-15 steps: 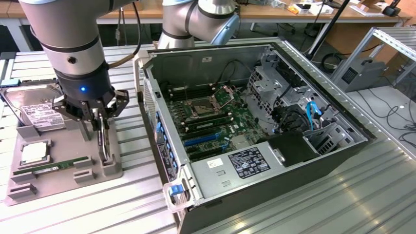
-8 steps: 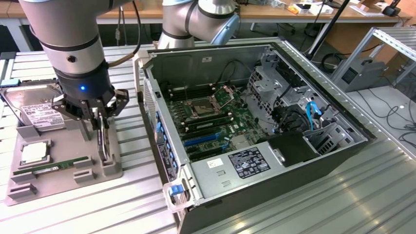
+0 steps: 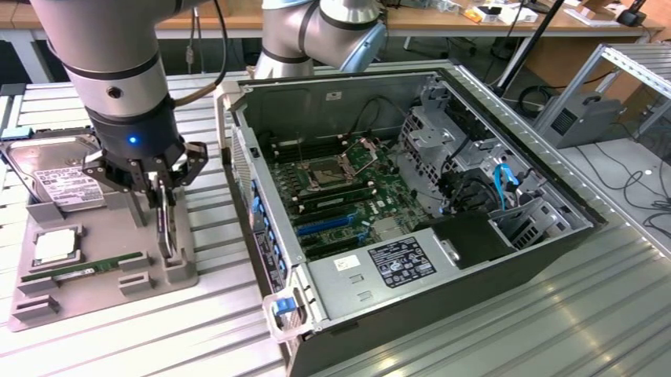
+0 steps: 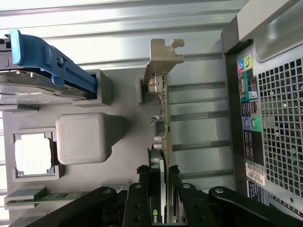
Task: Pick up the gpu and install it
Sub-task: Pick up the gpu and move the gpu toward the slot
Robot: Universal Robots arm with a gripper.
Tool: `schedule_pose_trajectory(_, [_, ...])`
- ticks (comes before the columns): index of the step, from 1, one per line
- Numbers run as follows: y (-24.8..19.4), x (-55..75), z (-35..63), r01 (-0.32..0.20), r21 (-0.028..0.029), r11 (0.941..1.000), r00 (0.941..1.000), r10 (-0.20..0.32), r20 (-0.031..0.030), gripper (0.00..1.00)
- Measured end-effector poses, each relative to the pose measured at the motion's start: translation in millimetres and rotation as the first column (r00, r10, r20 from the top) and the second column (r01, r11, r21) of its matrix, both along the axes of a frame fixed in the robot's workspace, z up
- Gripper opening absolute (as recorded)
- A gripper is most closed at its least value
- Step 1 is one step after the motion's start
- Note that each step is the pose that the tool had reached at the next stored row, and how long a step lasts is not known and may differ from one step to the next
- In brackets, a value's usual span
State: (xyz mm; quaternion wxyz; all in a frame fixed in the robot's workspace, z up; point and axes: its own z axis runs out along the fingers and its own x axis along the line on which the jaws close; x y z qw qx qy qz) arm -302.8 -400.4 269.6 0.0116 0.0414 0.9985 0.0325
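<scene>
Ok, grasp step of the pick. The gripper (image 3: 157,184) is down over the grey parts holder (image 3: 105,294), fingers (image 4: 142,189) pinched on either side of the gpu (image 4: 163,123), which I read as a closed grip on the card. The gpu stands on edge in its holder slot, silver bracket (image 4: 163,56) at the far end, not lifted yet. The hard drive (image 3: 63,184), CPU (image 3: 53,247) and RAM stick (image 3: 78,272) sit beside it. The open PC case (image 3: 419,196) is just to the exterior view's right, its blue expansion slot (image 3: 325,226) free. My judgement: clearing the holder calls for a straight pull along the slot with no twist, since the bracket end looks seated.
</scene>
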Motion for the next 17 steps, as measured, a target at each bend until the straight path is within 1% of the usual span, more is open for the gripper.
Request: schedule_pose_trajectory(17, [0.0,0.0,3.9,0.000,0.0048,1.0000,1.0000,0.000,0.0000,0.27])
